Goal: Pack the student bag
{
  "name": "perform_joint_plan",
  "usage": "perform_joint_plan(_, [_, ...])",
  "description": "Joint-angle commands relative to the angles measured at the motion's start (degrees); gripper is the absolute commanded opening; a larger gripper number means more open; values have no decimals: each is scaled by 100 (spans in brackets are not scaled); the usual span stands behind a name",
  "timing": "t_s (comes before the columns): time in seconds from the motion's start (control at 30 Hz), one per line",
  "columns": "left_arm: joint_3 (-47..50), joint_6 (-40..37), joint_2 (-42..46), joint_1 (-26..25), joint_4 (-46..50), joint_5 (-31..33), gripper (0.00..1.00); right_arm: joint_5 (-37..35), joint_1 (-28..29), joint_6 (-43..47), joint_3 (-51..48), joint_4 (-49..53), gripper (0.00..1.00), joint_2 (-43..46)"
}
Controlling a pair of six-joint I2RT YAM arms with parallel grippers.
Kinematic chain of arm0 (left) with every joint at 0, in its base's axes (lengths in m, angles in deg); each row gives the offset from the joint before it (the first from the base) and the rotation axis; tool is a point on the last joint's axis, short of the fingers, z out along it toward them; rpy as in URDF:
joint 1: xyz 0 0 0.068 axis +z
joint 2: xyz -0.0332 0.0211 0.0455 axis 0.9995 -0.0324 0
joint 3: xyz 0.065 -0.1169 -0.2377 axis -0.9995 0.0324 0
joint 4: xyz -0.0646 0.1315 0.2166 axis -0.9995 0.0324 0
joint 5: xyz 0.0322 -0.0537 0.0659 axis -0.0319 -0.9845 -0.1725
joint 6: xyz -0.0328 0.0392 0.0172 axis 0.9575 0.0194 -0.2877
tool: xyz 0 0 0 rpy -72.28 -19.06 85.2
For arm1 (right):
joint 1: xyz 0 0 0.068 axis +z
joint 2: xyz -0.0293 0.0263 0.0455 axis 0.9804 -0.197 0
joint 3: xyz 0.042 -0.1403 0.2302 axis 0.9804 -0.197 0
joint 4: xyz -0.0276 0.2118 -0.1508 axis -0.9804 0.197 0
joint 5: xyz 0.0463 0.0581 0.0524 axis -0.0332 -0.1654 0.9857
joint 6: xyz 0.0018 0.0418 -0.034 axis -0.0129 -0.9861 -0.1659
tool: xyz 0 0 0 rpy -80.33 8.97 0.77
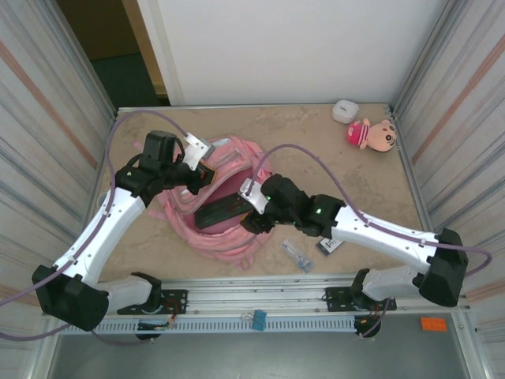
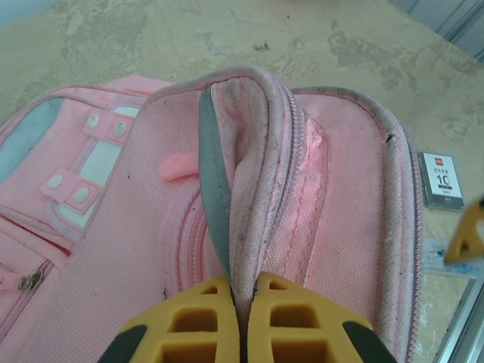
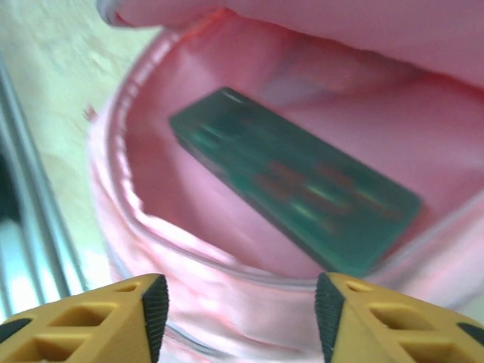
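Loose bits lay nearest, on the rail at the bench's near edge: a blue clip (image 1: 259, 318) and an orange block (image 1: 432, 323). Just beyond, right of centre, a clear packet (image 1: 297, 256) and a small labelled box (image 1: 329, 245) lay on the bench (image 1: 371, 174), the box partly under the right arm. The bag (image 1: 225, 241) lay left of centre. The left end effector (image 2: 242, 286) was clamped shut on the bag's upper rim, lifting the flap so the mouth gaped. The right end effector (image 3: 240, 293) hung over that mouth, fingers apart with nothing between them; a dark flat case (image 3: 295, 181) lay inside the bag.

The main risk, as I judged it, was thin fabric slipping from the left pinch, dropping the flap over the opening and onto the right fingers. The right arm, pulling out, might also snag the rim or sweep the packet and box towards the near edge. In the far right corner sat a doll (image 1: 371, 134) and a white pod (image 1: 345, 110), well apart from the bag, so fetching either would likely need a long reach.
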Motion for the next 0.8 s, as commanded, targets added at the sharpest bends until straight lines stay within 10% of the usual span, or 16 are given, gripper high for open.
perform_joint_plan(0.0, [-97, 475, 330, -63, -933, -142, 0, -392, 178, -2311, -52, -663, 49, -428])
perform_joint_plan(0.3, [-246, 613, 259, -54, -1187, -167, 0, -991, 371, -4833, -47, -1198, 46, -1427])
perform_joint_plan(0.77, [-294, 844, 304, -56, -1482, -561, 0, -741, -345, -4561, 963, -3370, 42, -3313])
